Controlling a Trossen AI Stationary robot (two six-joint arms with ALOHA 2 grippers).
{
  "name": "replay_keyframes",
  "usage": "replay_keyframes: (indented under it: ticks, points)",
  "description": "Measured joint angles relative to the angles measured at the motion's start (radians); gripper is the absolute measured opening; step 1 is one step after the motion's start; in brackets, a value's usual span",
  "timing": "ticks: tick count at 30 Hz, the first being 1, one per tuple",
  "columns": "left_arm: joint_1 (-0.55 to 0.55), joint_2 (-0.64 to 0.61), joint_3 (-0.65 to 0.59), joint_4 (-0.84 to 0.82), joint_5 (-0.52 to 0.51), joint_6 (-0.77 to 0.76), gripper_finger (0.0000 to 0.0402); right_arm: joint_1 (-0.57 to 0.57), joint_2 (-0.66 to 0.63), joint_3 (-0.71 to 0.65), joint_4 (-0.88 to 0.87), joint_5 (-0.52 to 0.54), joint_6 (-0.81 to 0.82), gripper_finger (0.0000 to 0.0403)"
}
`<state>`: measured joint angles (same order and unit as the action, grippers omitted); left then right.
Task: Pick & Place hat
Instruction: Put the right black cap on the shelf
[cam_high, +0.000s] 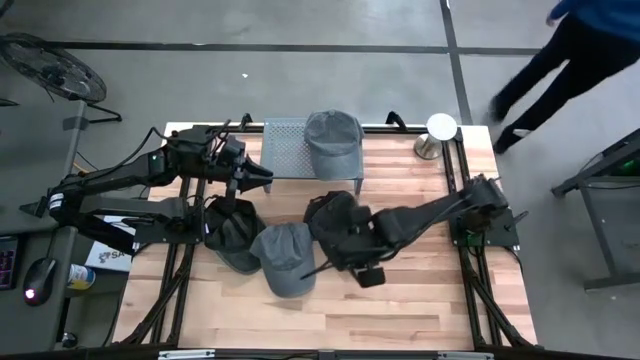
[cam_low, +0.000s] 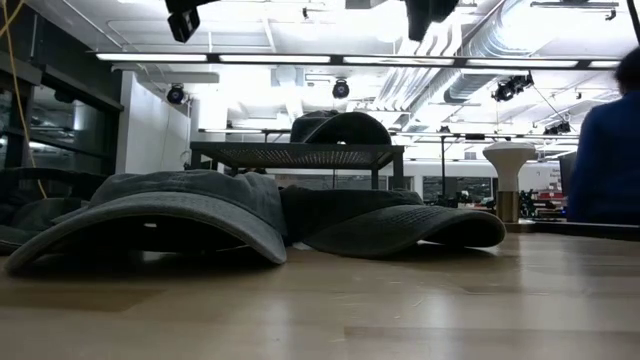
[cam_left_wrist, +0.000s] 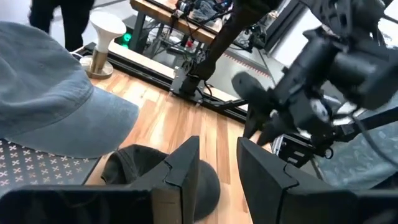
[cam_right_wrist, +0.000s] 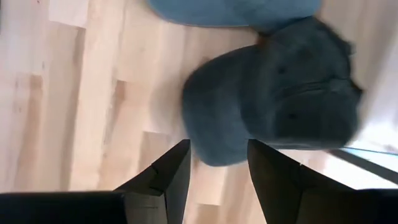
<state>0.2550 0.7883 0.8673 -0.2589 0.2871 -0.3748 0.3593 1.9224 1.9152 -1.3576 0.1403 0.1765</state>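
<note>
Left of the rack (cam_high: 285, 148): left claw (cam_high: 262, 175) hovering, narrowly parted, empty. On the rack: one grey hat (cam_high: 333, 142). Below the rack on the counter (cam_high: 420, 300): dark hat (cam_high: 232, 233), grey hat (cam_high: 284, 259), another dark hat, right claw (cam_high: 322, 268) hovering above, parted, empty. Soft, light, floppy cloth, probably; stiff brim likely best to pinch.

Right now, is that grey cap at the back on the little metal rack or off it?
On it. The grey cap sits atop the mesh rack, brim hanging past its edge; the low view shows it raised above the table.
</note>
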Motion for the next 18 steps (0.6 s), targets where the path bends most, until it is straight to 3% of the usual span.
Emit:
replay_keyframes:
  ticks: [9, 18]
  points:
    - [0.000, 0.000, 0.000, -0.081, 0.014, 0.021, 0.0108, 0.084, 0.099, 0.000, 0.054, -0.046, 0.087, 0.0151]
    - [0.000, 0.000, 0.000, -0.089, 0.063, 0.073, 0.0108, 0.167, 0.144, 0.000, 0.063, 0.057, 0.061, 0.0155]
